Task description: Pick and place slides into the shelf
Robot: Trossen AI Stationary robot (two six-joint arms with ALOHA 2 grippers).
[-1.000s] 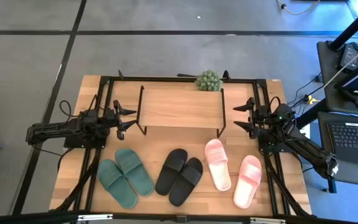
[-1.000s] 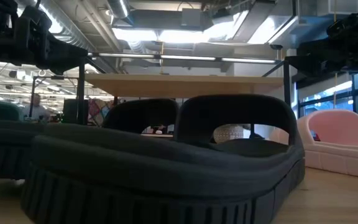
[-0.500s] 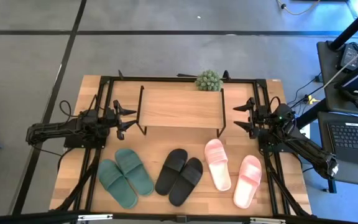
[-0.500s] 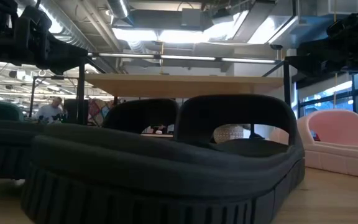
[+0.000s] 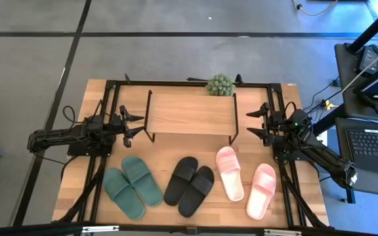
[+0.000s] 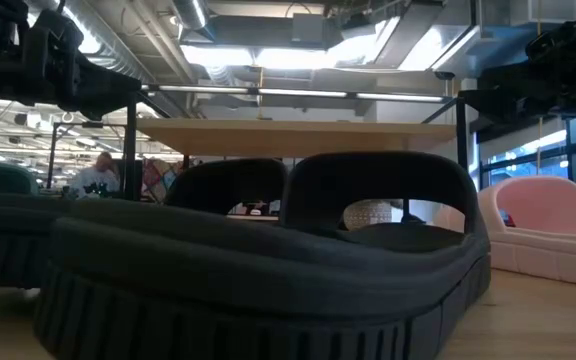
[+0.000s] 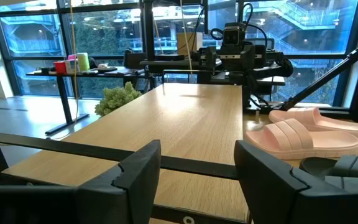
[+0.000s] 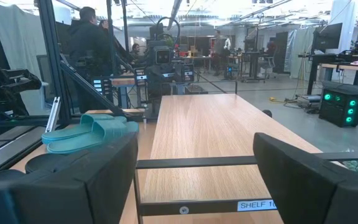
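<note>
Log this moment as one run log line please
phase: before first pick | left claw: open, left of shelf | right claw: open, right of shelf | slides: all on table, none shelved

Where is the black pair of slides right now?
In the high view, the black slides lie side by side on the table's front half, between the green pair and the pink pair, before the shelf.

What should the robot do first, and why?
Probably the right gripper should swing down toward the nearest pink slide. All six slides lie on the table in front of the shelf, none stowed. Both grippers are open and empty, parked at the shelf's ends; the left gripper could then take a green slide.
</note>
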